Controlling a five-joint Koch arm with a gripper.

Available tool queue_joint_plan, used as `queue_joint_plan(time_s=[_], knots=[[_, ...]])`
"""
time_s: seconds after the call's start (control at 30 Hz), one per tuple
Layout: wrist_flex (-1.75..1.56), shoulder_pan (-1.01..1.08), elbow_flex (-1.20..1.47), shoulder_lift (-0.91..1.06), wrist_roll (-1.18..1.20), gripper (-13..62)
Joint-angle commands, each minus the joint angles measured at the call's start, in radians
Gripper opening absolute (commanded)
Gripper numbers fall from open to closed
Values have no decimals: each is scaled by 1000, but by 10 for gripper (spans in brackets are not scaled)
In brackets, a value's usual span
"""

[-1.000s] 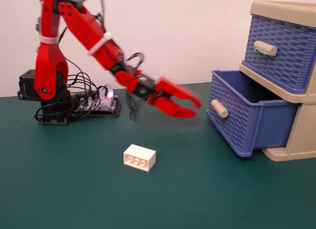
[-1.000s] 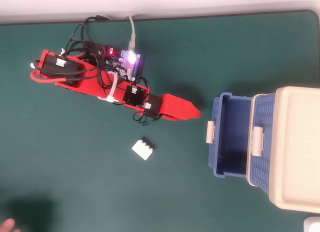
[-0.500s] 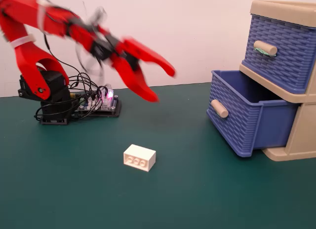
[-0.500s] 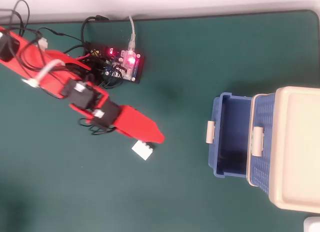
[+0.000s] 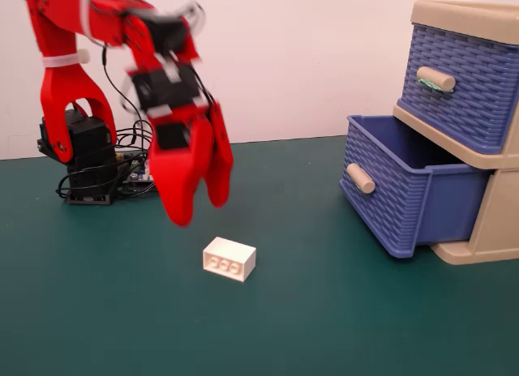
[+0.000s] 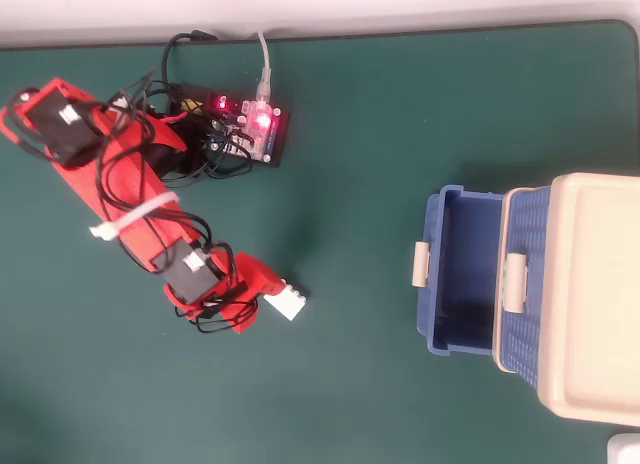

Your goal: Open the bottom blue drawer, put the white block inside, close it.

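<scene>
The white block [image 5: 229, 258] lies hollow side forward on the green table, also seen in the overhead view [image 6: 286, 301]. My red gripper [image 5: 200, 211] hangs pointing down just above and left of the block, jaws a little apart with nothing between them; from overhead the gripper [image 6: 256, 290] sits right beside the block's left end. The bottom blue drawer [image 5: 389, 199] stands pulled out of the beige cabinet [image 5: 489, 230], its inside showing bare in the overhead view [image 6: 462, 274]. Its plain beige handle [image 5: 360, 178] faces the arm.
The upper blue drawer [image 5: 461, 84] is shut, its handle bearing a green smear. A controller board with lit LEDs [image 6: 250, 126] and loose cables sits by the arm's base [image 5: 81, 161] at the back left. The table's far edge meets a white wall.
The arm swung away from the open drawer, rose, then turned its gripper downward over the block's left side. Block and drawer have not moved.
</scene>
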Motion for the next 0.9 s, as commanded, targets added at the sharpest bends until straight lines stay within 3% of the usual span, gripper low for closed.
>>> queue_joint_plan(time_s=[0.0, 0.57, 0.63, 0.7, 0.73, 0.87], knots=[[-8, -9, -46, -5, 58, 338], [-153, -114, -71, -319, 104, 311], [-156, -107, -69, -319, 107, 213], [-150, -103, -71, -314, 126, -38], [-146, -97, -69, -308, 143, -92], [-144, -95, -67, -293, 207, -82]])
